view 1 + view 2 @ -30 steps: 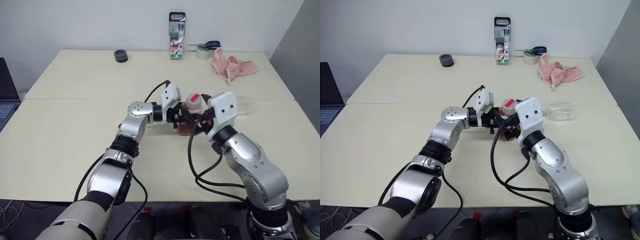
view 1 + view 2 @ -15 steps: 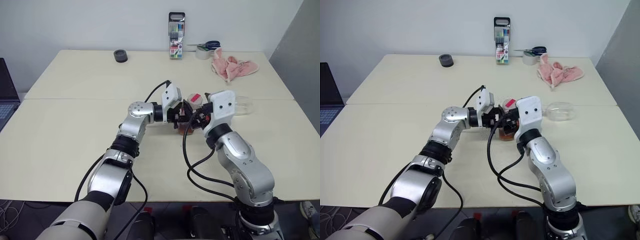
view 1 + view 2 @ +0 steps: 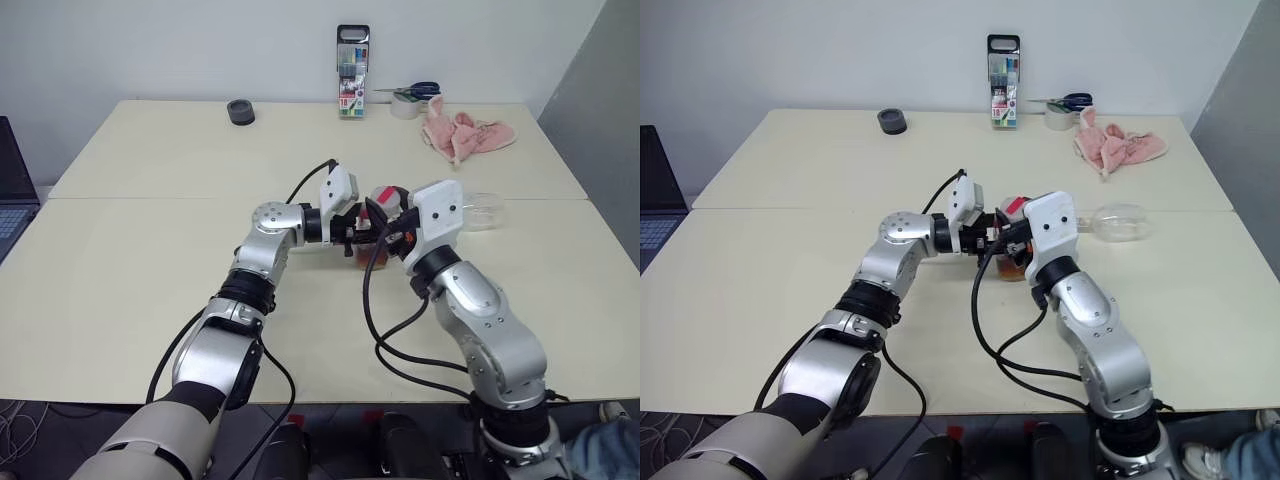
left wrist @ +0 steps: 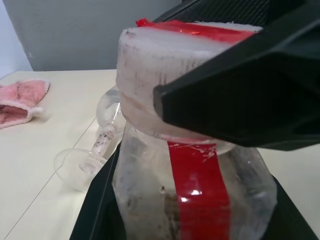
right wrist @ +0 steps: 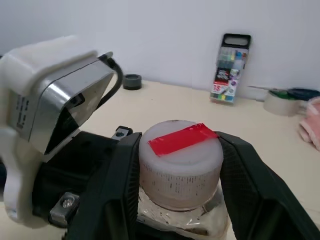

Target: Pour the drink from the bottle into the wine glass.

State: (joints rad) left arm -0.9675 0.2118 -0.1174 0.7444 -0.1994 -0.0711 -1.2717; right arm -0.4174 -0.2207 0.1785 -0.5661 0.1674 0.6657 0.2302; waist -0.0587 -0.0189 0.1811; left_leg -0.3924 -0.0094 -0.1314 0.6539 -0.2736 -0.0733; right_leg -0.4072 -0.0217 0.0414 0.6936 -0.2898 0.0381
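Bottle [image 3: 377, 228] stands upright on the cream worktop [image 3: 150, 270], about mid-worktop, white cap [image 5: 180, 161] still on with a red strip running over the cap and down the side. Amber drink [image 3: 372, 261] sits low in the bottle.

Left gripper [image 3: 362, 236] reaches in level from the bottle's left, jaws part-open, holding the bottle body below the neck. Right gripper [image 5: 179, 172] comes from the bottle's near right side, one black finger [image 5: 120, 175] on each side of the cap. The jaws stand part-open around the cap, close to its ribbed sides; cannot tell whether they are pressing on it.

Wine glass [image 3: 482, 210] lies on its side on the worktop, to the right of the bottle and slightly behind it, well clear of both grippers. In the left wrist view its stem and round foot [image 4: 80, 162] point toward the bottle.

Behind the bottle, at the far edge of the worktop: marker-pen case [image 3: 353, 72] standing upright, tape roll [image 3: 406, 105] to the right of the case with scissors [image 3: 420, 90] on it, pink cloth [image 3: 460, 133] bunched further right. Small dark round object [image 3: 241, 111] far back-left of the bottle. Laptop edge [image 3: 12, 195] far left of the bottle, off the worktop side.
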